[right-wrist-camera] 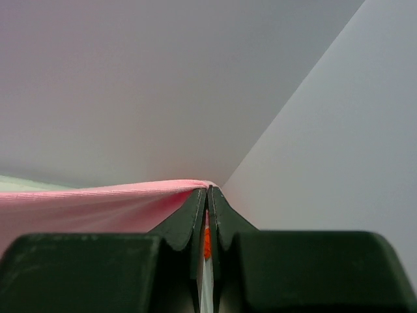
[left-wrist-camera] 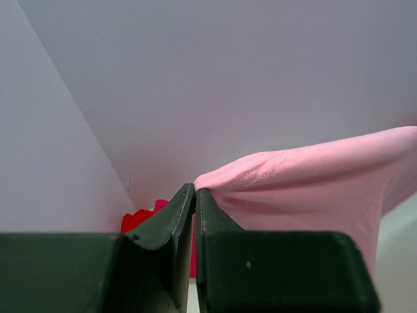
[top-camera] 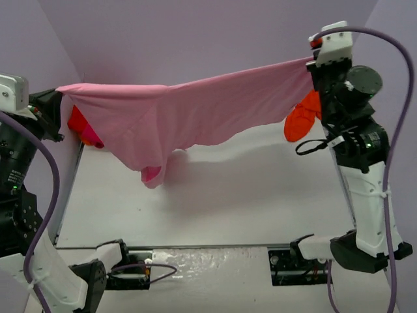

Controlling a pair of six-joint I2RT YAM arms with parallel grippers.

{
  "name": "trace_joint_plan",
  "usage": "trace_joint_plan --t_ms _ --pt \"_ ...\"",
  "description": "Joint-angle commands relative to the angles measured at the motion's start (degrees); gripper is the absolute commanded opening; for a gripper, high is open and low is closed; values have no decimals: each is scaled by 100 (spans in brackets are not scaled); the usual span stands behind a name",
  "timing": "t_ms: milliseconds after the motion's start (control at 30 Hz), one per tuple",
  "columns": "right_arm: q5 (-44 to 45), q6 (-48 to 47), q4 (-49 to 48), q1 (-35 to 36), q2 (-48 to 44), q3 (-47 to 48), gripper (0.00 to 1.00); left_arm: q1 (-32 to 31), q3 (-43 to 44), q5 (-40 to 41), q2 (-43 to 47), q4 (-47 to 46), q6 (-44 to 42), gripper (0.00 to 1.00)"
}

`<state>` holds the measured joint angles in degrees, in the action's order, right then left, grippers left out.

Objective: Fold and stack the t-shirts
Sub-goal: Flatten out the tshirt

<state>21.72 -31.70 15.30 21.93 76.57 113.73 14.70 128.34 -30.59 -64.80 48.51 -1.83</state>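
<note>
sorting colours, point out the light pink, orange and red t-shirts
light pink t-shirt (top-camera: 195,117), top external view, middle of cloth
orange t-shirt (top-camera: 300,124), top external view, rounded lower part
red t-shirt (top-camera: 76,120), top external view, visible patch

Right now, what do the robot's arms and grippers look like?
The left arm and right arm mix black joints with white shells. A purple cable runs along each. The right arm's wrist has a small red mark. The left gripper and right gripper have dark wedge fingers tapering to thin tips.
</note>
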Motion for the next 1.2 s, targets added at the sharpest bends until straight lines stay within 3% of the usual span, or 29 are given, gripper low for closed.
trace_joint_plan --t_ms 0,300,567,833,1000,1167 --pt "-873 487 354 -219 -821 37 0 51 437 72 -20 283 -213 0" --pt "-1582 534 1123 -391 -1898 -553 0 51 1519 97 494 1205 -345 0" --pt "-1695 595 1403 -444 -1955 -241 0 51 2136 305 342 1321 -502 0" --pt "-1177 447 1344 -286 -1503 -332 0 51 1782 552 -328 1063 -928 0" --pt "-586 226 1077 -39 -1139 -954 0 51 1598 579 -1073 799 -1084 0" --pt "-688 180 739 -14 -382 -1523 0 44 1284 501 -1758 508 -1100 0"
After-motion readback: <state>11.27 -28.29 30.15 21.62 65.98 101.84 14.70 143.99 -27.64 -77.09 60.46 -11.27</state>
